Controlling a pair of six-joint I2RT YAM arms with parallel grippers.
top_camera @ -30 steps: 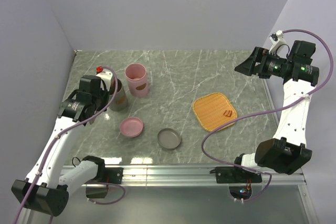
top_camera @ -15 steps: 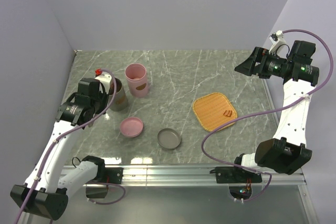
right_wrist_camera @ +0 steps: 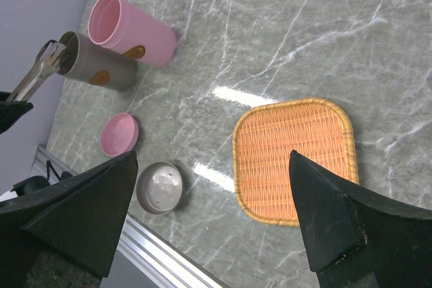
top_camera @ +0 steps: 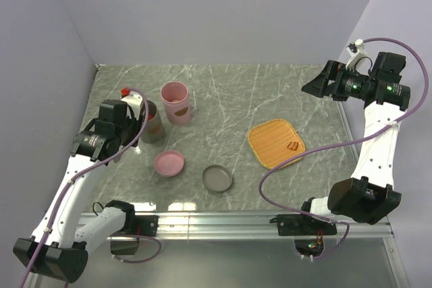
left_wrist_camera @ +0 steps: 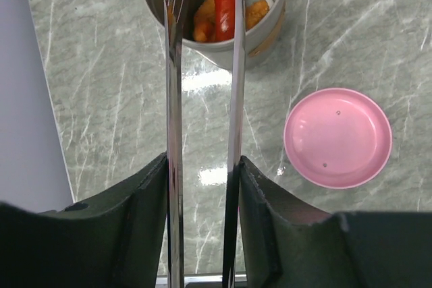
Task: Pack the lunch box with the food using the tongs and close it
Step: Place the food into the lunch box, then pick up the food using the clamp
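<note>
My left gripper (left_wrist_camera: 202,166) is partly open on the silver tongs (left_wrist_camera: 174,99), one arm against each finger. The tong tips reach over the mouth of the grey lunch box cylinder (left_wrist_camera: 270,25). Inside it lie orange chunks (left_wrist_camera: 202,18) and a red strip (left_wrist_camera: 226,1), the food; the strip sits beside the right tong arm, and the two arms stand apart. From above, the left gripper (top_camera: 131,123) is next to the grey cylinder (top_camera: 154,125). One small red piece (top_camera: 293,146) lies on the orange tray (top_camera: 270,141). My right gripper (top_camera: 307,88) hangs open high above the table's right side.
A pink cylinder (top_camera: 175,102) stands just behind and to the right of the grey one. A pink lid (top_camera: 169,163) and a grey lid (top_camera: 218,179) lie face up near the front edge. Walls close the left, back and right sides.
The tong arms have spread a little over the grey cylinder. The left gripper has drawn back slightly toward the left. The right arm has not moved.
</note>
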